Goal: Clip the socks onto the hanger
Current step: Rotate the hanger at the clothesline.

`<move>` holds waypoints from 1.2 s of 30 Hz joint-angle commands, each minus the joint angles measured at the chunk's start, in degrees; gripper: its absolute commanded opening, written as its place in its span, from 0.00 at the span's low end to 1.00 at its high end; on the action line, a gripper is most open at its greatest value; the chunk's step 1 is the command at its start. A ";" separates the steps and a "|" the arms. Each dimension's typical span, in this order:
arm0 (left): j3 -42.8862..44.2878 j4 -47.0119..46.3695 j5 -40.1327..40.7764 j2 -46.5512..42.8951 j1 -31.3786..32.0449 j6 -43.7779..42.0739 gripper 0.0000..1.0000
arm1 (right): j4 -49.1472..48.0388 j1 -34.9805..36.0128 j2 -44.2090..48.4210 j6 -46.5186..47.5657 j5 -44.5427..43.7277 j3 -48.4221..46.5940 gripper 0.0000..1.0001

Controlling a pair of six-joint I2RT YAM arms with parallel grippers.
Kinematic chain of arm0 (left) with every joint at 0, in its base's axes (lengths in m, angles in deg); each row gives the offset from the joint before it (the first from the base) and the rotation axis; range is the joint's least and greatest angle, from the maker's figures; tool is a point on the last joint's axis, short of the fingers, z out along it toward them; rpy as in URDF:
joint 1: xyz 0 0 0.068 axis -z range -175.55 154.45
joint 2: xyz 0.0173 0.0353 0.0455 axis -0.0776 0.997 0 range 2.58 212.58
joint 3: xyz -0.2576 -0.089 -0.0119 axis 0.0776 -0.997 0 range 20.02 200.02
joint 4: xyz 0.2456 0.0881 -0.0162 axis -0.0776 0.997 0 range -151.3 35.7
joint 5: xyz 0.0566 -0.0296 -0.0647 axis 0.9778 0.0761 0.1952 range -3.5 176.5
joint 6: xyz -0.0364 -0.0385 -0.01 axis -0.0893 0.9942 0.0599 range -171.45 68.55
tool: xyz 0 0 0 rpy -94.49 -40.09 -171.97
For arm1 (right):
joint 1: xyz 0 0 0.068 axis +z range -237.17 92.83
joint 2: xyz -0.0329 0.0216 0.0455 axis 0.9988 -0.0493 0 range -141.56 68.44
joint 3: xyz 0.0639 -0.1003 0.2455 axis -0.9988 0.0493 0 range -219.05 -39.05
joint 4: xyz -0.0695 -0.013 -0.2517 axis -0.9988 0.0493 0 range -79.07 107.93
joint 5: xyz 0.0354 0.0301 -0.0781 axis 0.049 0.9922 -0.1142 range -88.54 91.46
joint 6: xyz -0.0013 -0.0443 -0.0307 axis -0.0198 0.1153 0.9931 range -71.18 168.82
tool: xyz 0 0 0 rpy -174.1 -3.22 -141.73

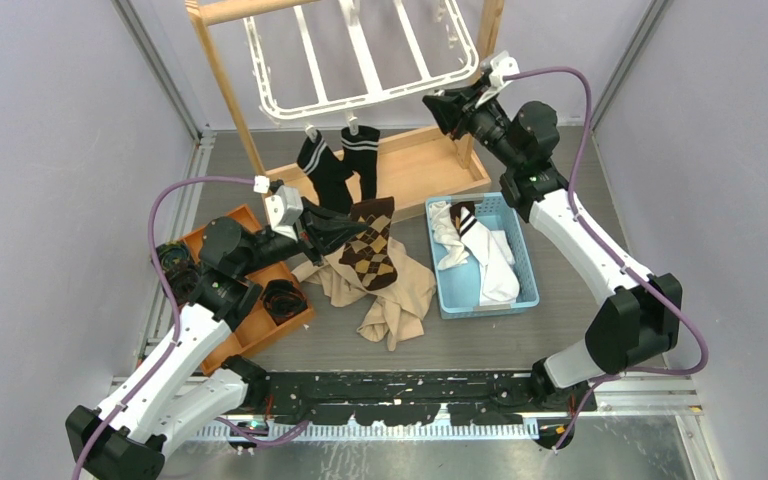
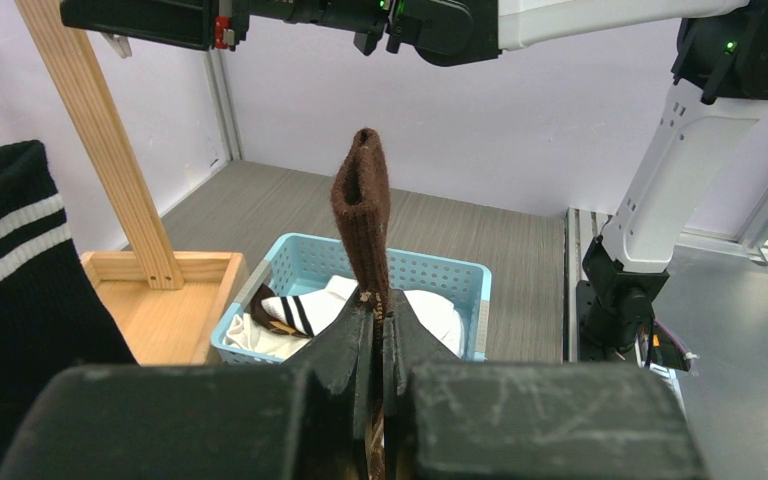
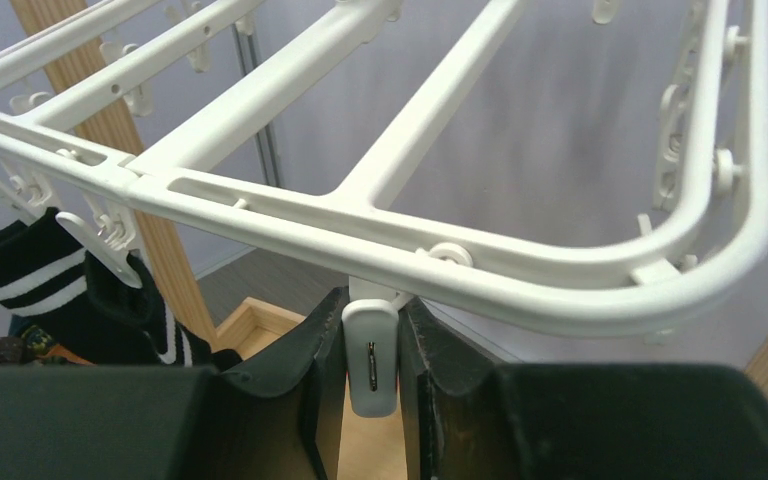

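Left fingers [image 2: 345, 348] on sock [image 2: 363, 220] (right [image 3: 310, 385]: clip [image 3: 371, 355])

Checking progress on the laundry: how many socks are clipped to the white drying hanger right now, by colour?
Black socks with white stripes: 2
Brown argyle diamond-patterned socks: 0
White socks with black bands: 0
Total on the white plastic hanger: 2
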 commanded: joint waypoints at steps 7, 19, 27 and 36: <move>0.43 -1.59 0.05 -0.91 0.10 -1.78 0.00 | 0.98 9.74 4.87 3.69 -9.51 1.15 0.29; 0.19 1.12 0.43 -2.71 0.10 -4.62 0.00 | 2.69 18.99 -0.10 5.02 -18.02 -4.07 0.39; -0.08 3.71 2.23 -4.61 0.10 -7.10 0.00 | 2.47 22.51 -2.09 3.55 -20.31 -6.20 0.56; 0.04 3.88 3.66 -4.51 0.10 -7.87 0.00 | 4.65 22.53 5.49 6.70 -21.05 -0.46 0.76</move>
